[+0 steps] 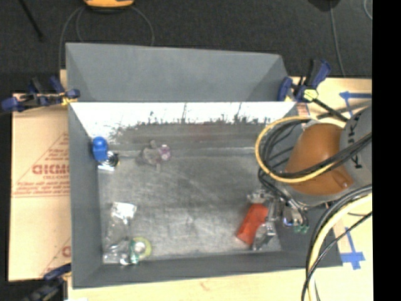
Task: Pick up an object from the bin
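Low in near-right corner of grey bin [175, 74]: end effector [268, 226], touching or just beside a red oblong block [251, 224] lying aslant on the floor by the front wall. Can't tell whether open or closed round it, being masked by wrist & cables. Prob. light, stiff, plastic-like, smooth-faced, so maybe slippery; not fragile by the look. Best taken across the narrow width, approx. mid-length, to stop swivelling. Well apart: blue ball [99, 148] far-left, clear wrappers [122, 213] w/ greenish ring [139, 248] near-left.

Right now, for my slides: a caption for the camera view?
Tool at a red block in the grey bin's lower-right corner.
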Motion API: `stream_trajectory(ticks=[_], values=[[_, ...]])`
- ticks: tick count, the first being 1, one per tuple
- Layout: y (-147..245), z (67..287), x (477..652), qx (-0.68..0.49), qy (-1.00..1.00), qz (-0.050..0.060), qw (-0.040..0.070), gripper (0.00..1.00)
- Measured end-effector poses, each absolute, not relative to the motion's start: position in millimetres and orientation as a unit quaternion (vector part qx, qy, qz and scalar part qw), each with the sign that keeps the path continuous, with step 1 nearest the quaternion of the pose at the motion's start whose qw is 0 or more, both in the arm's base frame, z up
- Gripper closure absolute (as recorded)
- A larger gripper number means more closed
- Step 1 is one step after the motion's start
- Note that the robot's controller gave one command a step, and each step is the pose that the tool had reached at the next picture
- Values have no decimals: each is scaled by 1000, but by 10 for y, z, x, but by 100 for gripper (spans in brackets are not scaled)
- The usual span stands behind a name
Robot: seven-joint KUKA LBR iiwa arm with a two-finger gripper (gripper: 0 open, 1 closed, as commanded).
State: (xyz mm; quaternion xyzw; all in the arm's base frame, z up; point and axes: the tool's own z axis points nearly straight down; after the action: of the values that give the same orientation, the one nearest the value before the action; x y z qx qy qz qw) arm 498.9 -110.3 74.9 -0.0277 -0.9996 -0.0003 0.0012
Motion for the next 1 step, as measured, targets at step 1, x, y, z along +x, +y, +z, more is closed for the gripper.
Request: stream_trajectory(ticks=[1], values=[[-1105, 752, 4993, -27, -1000, 0, 0, 100]])
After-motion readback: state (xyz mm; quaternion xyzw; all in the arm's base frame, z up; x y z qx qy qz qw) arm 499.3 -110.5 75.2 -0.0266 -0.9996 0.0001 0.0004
